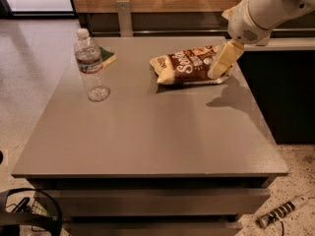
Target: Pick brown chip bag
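Observation:
The brown chip bag [183,67] lies flat on the grey table [147,136] at the back right, dark brown in the middle with white lettering and pale yellow ends. My gripper [220,63] hangs from the white arm that enters at the upper right. Its pale yellow fingers point down over the bag's right end and cover that end. A clear plastic water bottle [90,65] stands upright at the back left.
A green and yellow sponge [107,57] lies just behind the bottle. A wooden wall with a dark ledge runs behind the table. A dark cabinet stands to the right. Cables and a black wheel show on the floor at the lower left.

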`<state>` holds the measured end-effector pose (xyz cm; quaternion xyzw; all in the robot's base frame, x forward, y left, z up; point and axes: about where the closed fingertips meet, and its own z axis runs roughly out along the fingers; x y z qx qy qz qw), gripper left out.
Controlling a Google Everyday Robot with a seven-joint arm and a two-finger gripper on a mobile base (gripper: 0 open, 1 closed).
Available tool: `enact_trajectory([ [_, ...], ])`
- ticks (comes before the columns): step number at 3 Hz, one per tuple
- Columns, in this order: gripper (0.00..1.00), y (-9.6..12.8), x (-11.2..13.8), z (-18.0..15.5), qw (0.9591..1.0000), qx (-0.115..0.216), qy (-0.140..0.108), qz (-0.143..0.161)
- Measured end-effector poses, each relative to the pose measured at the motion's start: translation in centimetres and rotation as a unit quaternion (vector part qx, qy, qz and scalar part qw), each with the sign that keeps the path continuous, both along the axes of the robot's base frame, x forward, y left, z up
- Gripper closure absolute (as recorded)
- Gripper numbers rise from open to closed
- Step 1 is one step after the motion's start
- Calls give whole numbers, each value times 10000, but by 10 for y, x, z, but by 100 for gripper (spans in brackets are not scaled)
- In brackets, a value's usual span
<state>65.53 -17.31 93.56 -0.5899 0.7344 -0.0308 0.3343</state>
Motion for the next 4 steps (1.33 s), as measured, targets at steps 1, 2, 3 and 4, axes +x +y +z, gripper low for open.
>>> enact_trajectory([
  [1,0,16,26,-17,9997,169,139,53],
  [2,0,19,33,-23,9996,193,196,51],
  [3,0,19,38,-32,9993,147,349,-7],
  [4,0,15,51,-66,9960,412,788,-30],
])
